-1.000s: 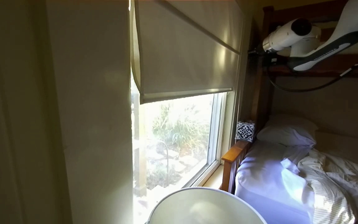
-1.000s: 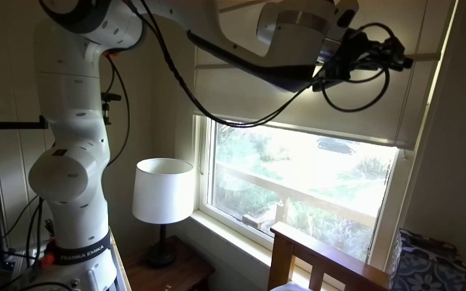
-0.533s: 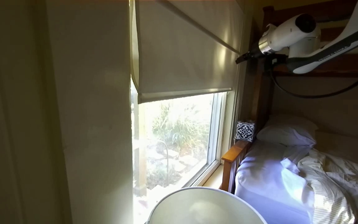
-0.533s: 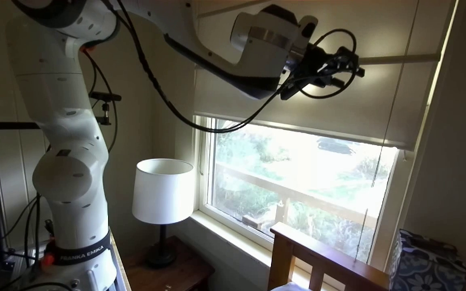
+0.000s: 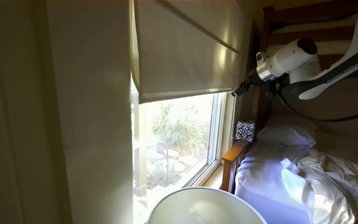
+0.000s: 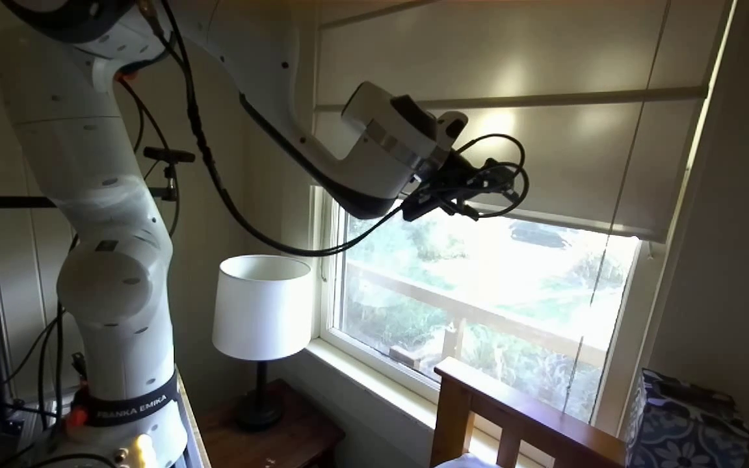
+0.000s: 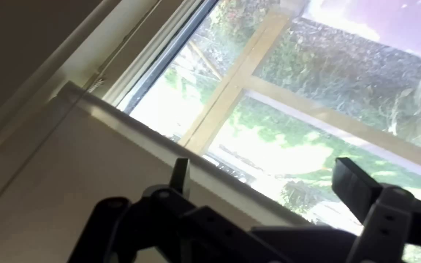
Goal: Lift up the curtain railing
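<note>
The curtain railing (image 5: 185,62), a cream blind with a thick bottom bar, hangs over the upper part of the window in both exterior views. Its lower edge (image 7: 130,136) crosses the wrist view on a slant. My gripper (image 7: 262,162) is open, its fingers (image 7: 355,184) wide apart with nothing gripped between them. The bar appears behind the left finger and the gap; how far off it is I cannot tell. In an exterior view the gripper (image 5: 236,92) is level with the bar's far end, and in an exterior view the gripper (image 6: 508,188) overlaps the bar.
A thin cord (image 6: 632,143) hangs in front of the blind. Below stand a white lamp (image 6: 262,309), a wooden bed end (image 6: 530,416) and a patterned box (image 6: 690,422). Behind the arm rises a bunk-bed frame (image 5: 311,39).
My arm has come down and drawn back along the blind, from the upper fold to bottom-bar height. The cord has shifted a little and hangs apart from the gripper. The blind's height looks unchanged.
</note>
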{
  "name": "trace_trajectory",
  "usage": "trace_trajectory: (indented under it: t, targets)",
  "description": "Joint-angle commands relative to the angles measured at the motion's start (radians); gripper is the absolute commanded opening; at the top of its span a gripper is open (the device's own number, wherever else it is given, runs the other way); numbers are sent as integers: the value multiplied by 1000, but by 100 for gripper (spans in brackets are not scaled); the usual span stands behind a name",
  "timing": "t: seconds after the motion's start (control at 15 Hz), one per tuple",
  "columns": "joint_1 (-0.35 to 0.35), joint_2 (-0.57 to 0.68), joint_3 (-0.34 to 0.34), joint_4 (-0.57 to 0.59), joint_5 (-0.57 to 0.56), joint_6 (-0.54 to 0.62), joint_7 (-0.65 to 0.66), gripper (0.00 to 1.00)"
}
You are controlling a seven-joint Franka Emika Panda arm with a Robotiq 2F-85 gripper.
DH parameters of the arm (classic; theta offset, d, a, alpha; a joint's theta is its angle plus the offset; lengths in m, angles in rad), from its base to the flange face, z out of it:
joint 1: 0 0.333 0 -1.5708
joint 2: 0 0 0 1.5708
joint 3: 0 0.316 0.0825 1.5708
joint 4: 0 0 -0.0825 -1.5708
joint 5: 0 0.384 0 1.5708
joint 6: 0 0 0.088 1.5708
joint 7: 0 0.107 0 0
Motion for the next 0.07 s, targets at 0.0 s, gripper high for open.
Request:
trace_trajectory:
  t: [0.0]
  targets:
    - [7, -8, -7, -28, 6, 10, -45, 100]
